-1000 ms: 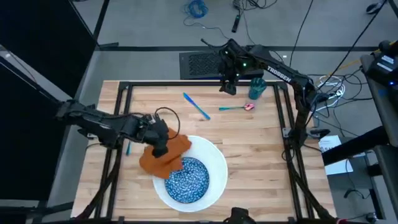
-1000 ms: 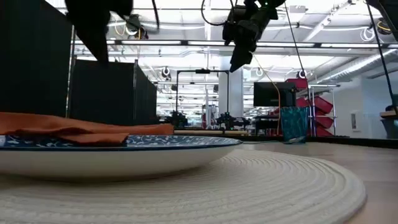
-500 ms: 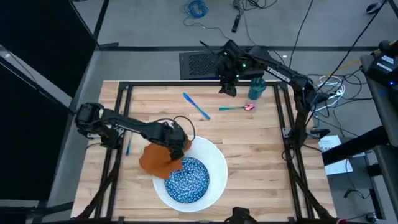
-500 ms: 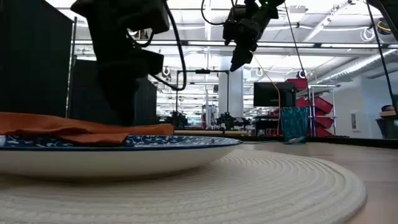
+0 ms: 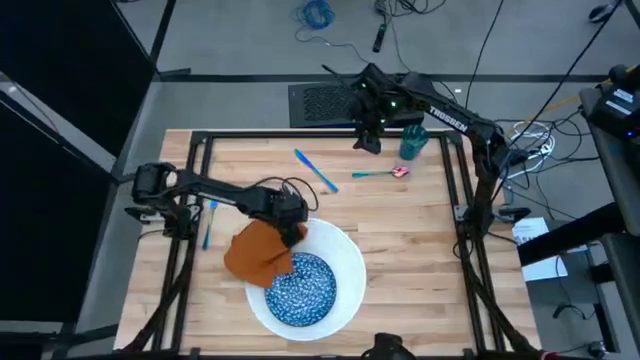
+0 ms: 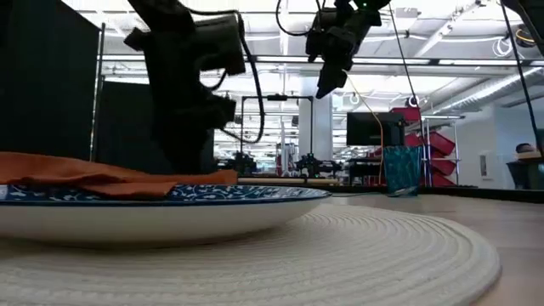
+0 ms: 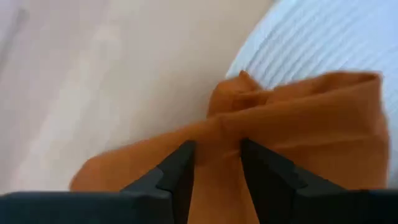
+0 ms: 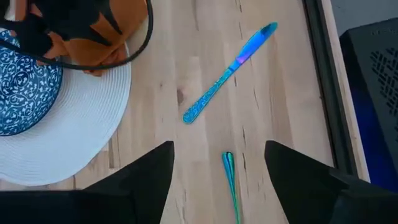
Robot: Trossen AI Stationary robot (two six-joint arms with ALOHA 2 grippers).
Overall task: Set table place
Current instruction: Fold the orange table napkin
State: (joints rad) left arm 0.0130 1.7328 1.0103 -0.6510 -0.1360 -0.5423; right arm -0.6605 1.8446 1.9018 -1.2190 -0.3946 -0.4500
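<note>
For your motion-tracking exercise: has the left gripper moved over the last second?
Yes. In the high view the left gripper has shifted only slightly, staying over the napkin near the plate rim.

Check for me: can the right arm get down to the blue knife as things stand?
Probably yes. The right gripper hangs open above the table's far edge, the knife lies on bare wood nearby, and nothing sits between them.

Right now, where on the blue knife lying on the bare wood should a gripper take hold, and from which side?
Grip the knife around mid-length, coming straight down from above with the fingers set across its narrow width. It lies flat and diagonal on the table, apart from the plate and spoon, so the gripper has clearance on both sides.
</note>
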